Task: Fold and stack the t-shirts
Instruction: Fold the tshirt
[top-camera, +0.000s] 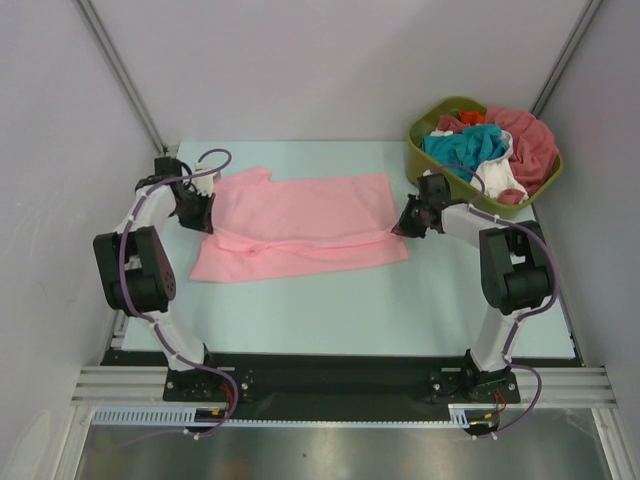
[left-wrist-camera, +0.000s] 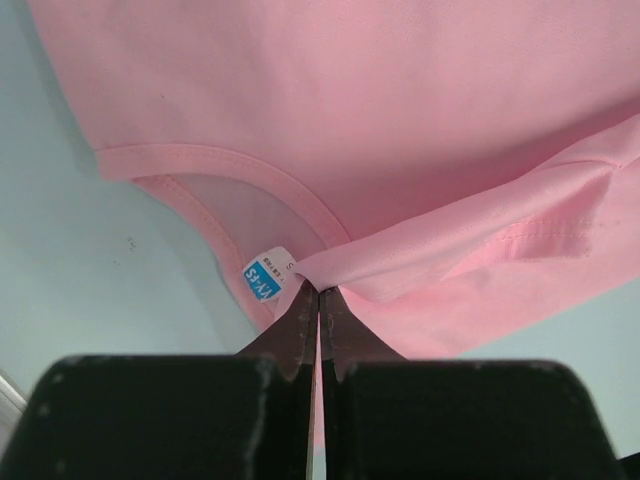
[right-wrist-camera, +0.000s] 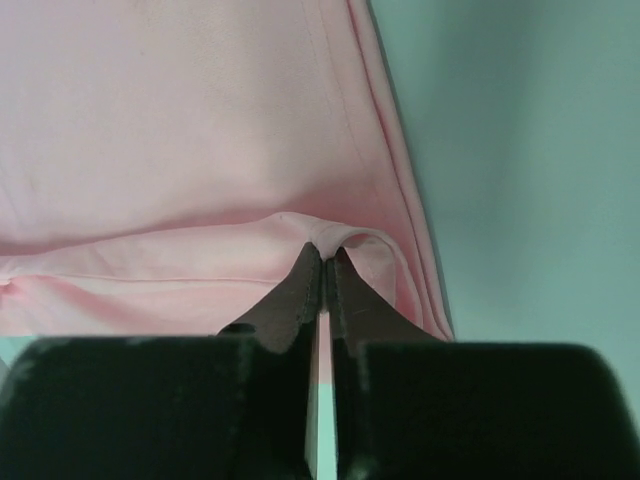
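The left pincer (left-wrist-camera: 318, 290) is closed tight, its tips squeezing a pinch of the light pink t-shirt (top-camera: 300, 215) right at the neck opening. Just left of those tips sits a blue-and-white label (left-wrist-camera: 262, 278) inside the collar (left-wrist-camera: 230, 165), whose curved band runs off ahead and to the left. The right pincer (right-wrist-camera: 325, 252) is also closed tight on the same shirt, nipping a small raised ridge of cloth close to the hemmed edge, which runs away ahead on its right side. Between the two pincers a long crease crosses the shirt. On the near side of it a strip of cloth lies flat, and beyond it the larger part spreads out over the pale surface (top-camera: 350, 310). Just beyond the right pincer, at the far right corner, stands the olive-green tub (top-camera: 412, 150). It is heaped with a teal shirt (top-camera: 460, 150), a white shirt (top-camera: 500, 180), a coral-red shirt (top-camera: 530, 140) and a scrap of an orange shirt (top-camera: 470, 118).
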